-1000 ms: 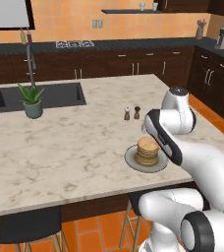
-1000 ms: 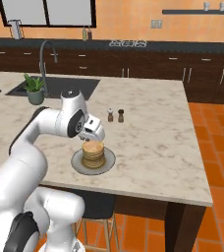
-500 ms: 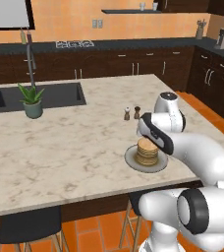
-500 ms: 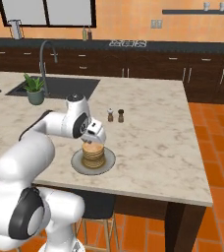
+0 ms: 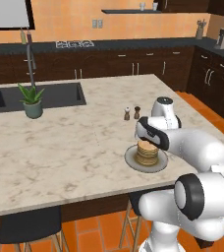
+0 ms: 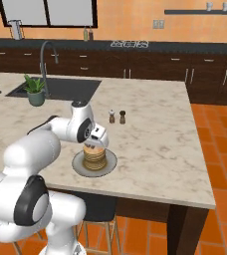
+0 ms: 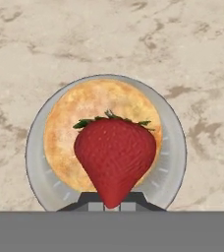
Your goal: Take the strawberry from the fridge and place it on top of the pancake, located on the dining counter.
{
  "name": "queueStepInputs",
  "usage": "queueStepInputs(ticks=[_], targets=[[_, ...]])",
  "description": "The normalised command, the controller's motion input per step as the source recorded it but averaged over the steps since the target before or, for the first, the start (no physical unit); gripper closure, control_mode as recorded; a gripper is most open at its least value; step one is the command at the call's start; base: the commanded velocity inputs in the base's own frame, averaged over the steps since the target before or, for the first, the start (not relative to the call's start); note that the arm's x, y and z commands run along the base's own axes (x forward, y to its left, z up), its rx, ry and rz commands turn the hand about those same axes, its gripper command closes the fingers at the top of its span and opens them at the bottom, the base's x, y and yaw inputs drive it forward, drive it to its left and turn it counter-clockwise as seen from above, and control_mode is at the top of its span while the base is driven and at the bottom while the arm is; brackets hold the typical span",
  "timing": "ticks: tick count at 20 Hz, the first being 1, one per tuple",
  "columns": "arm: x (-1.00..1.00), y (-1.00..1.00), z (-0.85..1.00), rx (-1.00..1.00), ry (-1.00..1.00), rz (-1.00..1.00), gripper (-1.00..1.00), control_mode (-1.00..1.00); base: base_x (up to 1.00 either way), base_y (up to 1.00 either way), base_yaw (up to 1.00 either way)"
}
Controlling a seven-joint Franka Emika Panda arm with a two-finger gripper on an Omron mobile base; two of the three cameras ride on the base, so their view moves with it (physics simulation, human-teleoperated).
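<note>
While I hang over the dining counter (image 5: 60, 152), this is how things stand:

Jaws: my gripper (image 7: 112, 201) is clamped narrow on the strawberry (image 7: 115, 157), whose pointed tip sits between my fingertips (image 7: 89, 199) and whose green leaves point away from me.

Strawberry: held in my grip above the pancake (image 7: 74, 128), in line with the middle of the stack; I cannot tell if it touches the top.

Pancake: a golden-brown stack (image 6: 94, 156) on a round grey plate (image 6: 79, 168), near the counter's front edge.

Gripper from the base views: my gripper (image 6: 95, 143) sits just over the stack.

Neighbours: two small shakers (image 6: 117, 116) stand beyond the plate; a potted plant (image 5: 32, 102) stands by the dark sink (image 5: 40, 96), well apart.

Writing: no brand, label or lettering can be read on anything.
</note>
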Motion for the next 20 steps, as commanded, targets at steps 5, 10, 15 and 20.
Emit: queueStepInputs(ticks=[5,10,15,20], targets=[[0.05,0.00,-0.22,0.00,0.04,0.00,1.00,-1.00,0.00,0.00,0.00],[0.09,0.00,-0.28,0.00,0.06,0.00,1.00,-1.00,0.00,0.00,0.00],[0.11,0.00,-0.21,0.00,0.06,0.00,1.00,-1.00,0.00,0.00,0.00],[0.02,0.00,-0.09,0.00,0.04,0.00,-1.00,-1.00,0.00,0.00,0.00]])
